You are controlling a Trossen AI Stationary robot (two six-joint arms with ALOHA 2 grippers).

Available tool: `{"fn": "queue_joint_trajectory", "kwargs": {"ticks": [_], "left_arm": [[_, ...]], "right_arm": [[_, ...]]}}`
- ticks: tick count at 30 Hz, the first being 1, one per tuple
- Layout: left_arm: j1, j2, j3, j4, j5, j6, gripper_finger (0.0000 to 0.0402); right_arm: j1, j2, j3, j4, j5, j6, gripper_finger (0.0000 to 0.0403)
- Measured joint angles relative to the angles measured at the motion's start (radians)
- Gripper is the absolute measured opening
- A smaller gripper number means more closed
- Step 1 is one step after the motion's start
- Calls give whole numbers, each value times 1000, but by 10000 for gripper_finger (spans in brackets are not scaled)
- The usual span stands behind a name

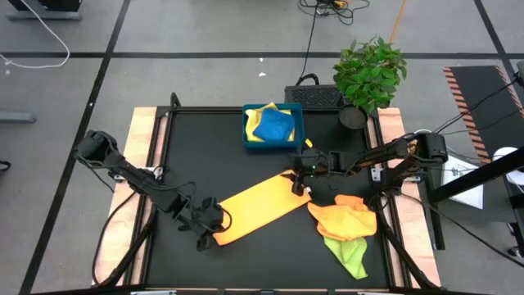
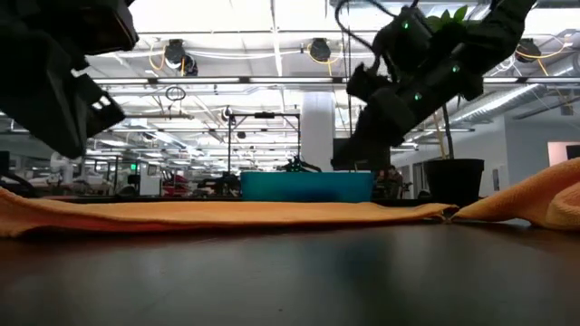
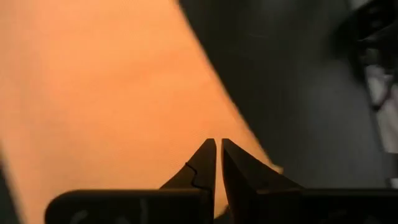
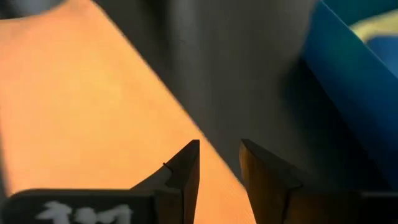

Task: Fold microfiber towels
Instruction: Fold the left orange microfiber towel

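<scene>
An orange-yellow microfiber towel [image 1: 258, 205] lies flat on the black table as a long folded strip, running from near left to far right. My left gripper [image 1: 205, 225] hangs just above its near-left end, its fingers [image 3: 208, 162] all but together with nothing between them. My right gripper [image 1: 299, 180] hovers open over the far-right end, and the strip's edge [image 4: 186, 134] shows below its fingers. In the low view both grippers are clear of the cloth [image 2: 227, 215]. A blue and a pale yellow towel lie in the blue tray [image 1: 296, 123].
A loose heap of an orange towel [image 1: 344, 217] on a lime green one [image 1: 348, 254] lies at the near right, close to the strip's end. The tray stands at the far middle, a potted plant [image 1: 370, 70] at the far right corner. Bare table shows at the left.
</scene>
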Motion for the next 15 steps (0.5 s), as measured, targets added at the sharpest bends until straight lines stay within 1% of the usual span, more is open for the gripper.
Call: {"fn": "queue_joint_trajectory", "kwargs": {"ticks": [4, 8, 11, 13, 15], "left_arm": [[0, 0, 72, -193, -60, -14, 26], [-1, 0, 134, -435, -74, -71, 26], [-11, 0, 184, -598, -82, -119, 26], [-19, 0, 198, -688, -113, -156, 26], [-20, 0, 197, -744, -153, -201, 26]], "right_arm": [[80, -1, 38, 5, 0, -56, 105], [171, -2, 75, 2, 6, -91, 105], [229, -2, 91, -22, 29, -90, 105], [255, -2, 95, -54, 34, -84, 105], [273, -2, 95, -103, 33, -60, 105]]}}
